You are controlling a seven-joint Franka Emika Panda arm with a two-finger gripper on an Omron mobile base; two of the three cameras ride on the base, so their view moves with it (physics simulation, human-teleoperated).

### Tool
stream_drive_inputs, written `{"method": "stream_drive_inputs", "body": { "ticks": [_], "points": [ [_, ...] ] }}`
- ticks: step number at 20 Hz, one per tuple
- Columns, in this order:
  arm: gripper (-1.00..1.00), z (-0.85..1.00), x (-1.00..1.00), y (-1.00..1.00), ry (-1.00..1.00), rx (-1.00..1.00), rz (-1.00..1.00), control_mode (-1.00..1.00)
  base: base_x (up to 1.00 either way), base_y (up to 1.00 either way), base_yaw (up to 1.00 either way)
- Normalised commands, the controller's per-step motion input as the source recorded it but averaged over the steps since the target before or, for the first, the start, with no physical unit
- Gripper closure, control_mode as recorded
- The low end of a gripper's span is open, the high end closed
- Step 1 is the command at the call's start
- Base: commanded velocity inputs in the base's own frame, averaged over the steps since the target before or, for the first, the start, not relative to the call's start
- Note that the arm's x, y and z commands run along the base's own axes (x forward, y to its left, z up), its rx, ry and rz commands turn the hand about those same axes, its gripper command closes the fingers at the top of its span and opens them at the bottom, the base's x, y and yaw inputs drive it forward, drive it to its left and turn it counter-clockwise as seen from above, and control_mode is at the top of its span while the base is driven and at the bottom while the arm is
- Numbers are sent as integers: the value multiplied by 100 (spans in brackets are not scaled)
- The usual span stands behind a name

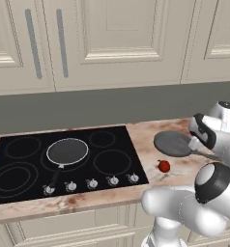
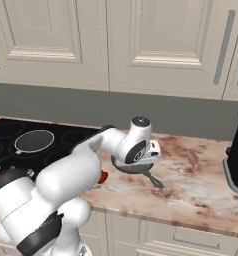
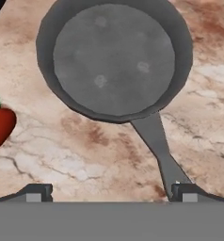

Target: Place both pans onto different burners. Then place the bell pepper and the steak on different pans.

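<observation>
Grey pan (image 3: 115,59) sits on the marble counter (image 3: 85,155) right under the gripper (image 3: 111,192), jaws spread wide, holding nothing, handle end hidden behind one fingertip. Bell pepper (image 1: 164,166) beside it, steak (image 2: 193,158) further right. Dark pan (image 1: 67,151) already on a burner (image 1: 64,159), cooktop (image 1: 122,140).

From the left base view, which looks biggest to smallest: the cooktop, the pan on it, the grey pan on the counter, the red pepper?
1. Cooktop, by far the largest.
2. Dark pan on the burner and grey pan on the counter look about alike; the arm covers part of the grey one, so no ranking.
3. Bell pepper, smallest.
</observation>
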Motion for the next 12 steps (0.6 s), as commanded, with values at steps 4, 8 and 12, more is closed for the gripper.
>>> {"method": "stream_drive_inputs", "body": {
  "ticks": [4,8,12],
  "points": [
    [-100,-15,12,-9,3,0,15,-100,0,0,0],
    [-100,-10,9,-12,2,0,11,-100,0,0,0],
    [-100,-4,11,-13,4,0,7,-100,0,0,0]
  ]
}}
